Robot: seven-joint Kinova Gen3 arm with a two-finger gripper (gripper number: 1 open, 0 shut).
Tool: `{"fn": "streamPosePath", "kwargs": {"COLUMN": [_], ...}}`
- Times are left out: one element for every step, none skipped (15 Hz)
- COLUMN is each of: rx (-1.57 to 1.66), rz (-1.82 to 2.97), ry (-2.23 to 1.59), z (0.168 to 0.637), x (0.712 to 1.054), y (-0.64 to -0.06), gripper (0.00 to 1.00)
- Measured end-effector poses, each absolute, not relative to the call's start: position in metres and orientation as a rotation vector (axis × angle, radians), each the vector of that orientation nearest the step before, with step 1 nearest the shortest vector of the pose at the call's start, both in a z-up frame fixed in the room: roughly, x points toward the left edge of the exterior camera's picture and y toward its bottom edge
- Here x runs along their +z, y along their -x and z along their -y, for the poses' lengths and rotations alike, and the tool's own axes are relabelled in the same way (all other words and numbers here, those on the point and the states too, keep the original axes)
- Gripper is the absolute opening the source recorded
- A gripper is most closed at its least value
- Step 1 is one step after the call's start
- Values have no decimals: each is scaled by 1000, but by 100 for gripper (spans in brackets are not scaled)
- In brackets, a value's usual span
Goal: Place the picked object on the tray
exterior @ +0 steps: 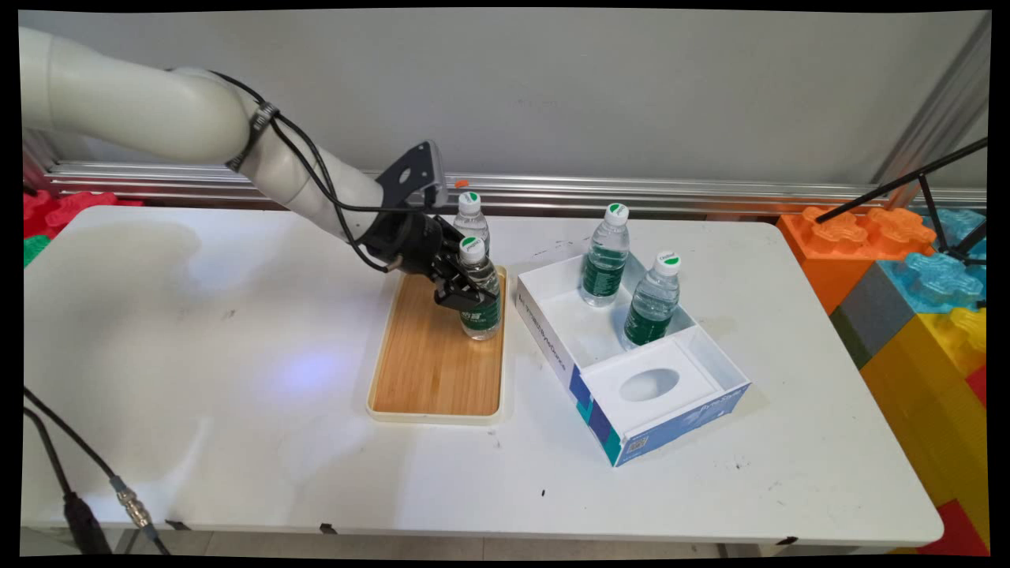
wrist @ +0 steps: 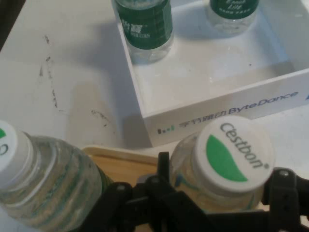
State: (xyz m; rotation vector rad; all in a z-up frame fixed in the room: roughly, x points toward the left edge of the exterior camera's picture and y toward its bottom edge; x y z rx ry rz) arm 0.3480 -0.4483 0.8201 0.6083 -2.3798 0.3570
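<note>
My gripper (exterior: pixel 465 296) (wrist: pixel 222 179) is shut on a small water bottle (exterior: pixel 482 314) (wrist: pixel 234 152) with a green label and a white cap, gripping it around the body. The bottle stands upright at the far right part of a wooden tray (exterior: pixel 426 371) (wrist: pixel 123 162). A second, similar bottle (exterior: pixel 471 221) (wrist: pixel 43 188) stands right behind it at the tray's far edge. To the right lies an open white box (exterior: pixel 552 347) (wrist: pixel 217 116) with blue sides, holding two more bottles (exterior: pixel 604 260) (exterior: pixel 653 304) (wrist: pixel 145 24).
Large coloured foam blocks (exterior: pixel 907 268) are stacked past the table's right edge, with a black stand leg (exterior: pixel 899 185) above them. Black cables (exterior: pixel 79 489) hang at the near left corner. Red and green blocks (exterior: pixel 55 213) lie at the far left.
</note>
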Motion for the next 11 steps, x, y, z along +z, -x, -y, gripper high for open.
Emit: {"fn": "streamPosePath", "kwargs": {"rx": [358,358,358,357,357,356,353,350,348,346,344], "rz": [2380,2381,2383,2385,2385,2387,2388,2389,2389,2390,2391], "ry": [-609,-611,-611,-613,-614,-616,-618,-618,-618,-619,-620], "z": [450,451,451,452,453,453,454,455,456,457,458], "x": [817,814,812,810,809,807,805,803,802,801,800], "y": [-347,-347,-347,-347,-346,-346,-346,-345,-345,-344,-344], "gripper": [0,0,0,0,0,0,0,100,100,100,100]}}
